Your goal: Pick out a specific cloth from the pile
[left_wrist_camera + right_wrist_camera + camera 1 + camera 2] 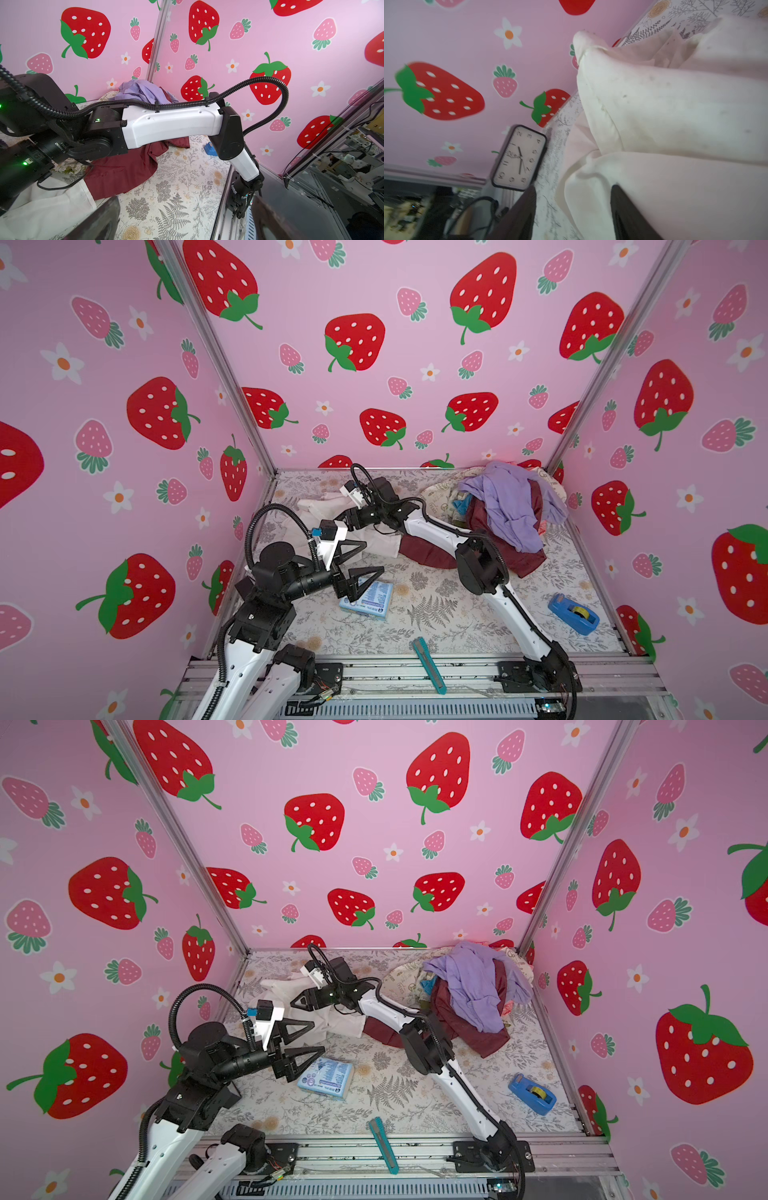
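L hand is seen spread wide w/ nothing in it, over the blue packet on the worktop. Behind it, far-left, the cloth is found crumpled, out of the pile, its right edge meeting a maroon garment. R hand is held low over the cloth, jaws apart; fabric is seen between its fingers. The pile is heaped far-right, lavender garment on top. A tape dispenser is placed near-right.

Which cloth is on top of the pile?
The lavender one: it drapes over the maroon cloth, while the off-white cloth lies low on the left.
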Robot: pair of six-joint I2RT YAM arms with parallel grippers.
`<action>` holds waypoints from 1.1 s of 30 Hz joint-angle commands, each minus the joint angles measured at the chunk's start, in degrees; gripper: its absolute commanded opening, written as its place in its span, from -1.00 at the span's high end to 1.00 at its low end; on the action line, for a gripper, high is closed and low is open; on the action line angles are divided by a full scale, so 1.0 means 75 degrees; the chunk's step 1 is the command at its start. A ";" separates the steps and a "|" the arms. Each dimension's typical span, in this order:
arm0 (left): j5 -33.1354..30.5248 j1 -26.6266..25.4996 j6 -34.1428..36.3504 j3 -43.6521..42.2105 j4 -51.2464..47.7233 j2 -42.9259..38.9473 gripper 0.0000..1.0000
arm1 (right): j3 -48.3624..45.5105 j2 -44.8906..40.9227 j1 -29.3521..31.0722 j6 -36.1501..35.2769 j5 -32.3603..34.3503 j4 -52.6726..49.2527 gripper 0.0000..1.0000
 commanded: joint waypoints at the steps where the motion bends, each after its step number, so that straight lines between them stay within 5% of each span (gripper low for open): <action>1: -0.0033 -0.0055 0.0113 0.0122 -0.0031 -0.0067 -0.99 | -0.0483 -0.0270 -0.0021 -0.0742 0.0628 -0.0887 -0.43; 14: -0.0094 -0.0053 0.0101 0.0110 -0.0021 -0.0003 -0.99 | -0.0030 0.0508 -0.0027 -0.0726 0.0812 -0.1041 -0.53; 25: -0.0170 -0.0050 0.0172 0.0119 -0.0069 0.0098 -0.99 | 0.1214 0.2039 -0.0092 0.1653 -0.0226 0.2000 -0.61; 33: -0.0209 -0.0060 0.0230 0.0131 -0.0118 0.0208 -0.99 | 0.1872 0.2777 -0.0122 0.2678 -0.0649 0.3613 -0.89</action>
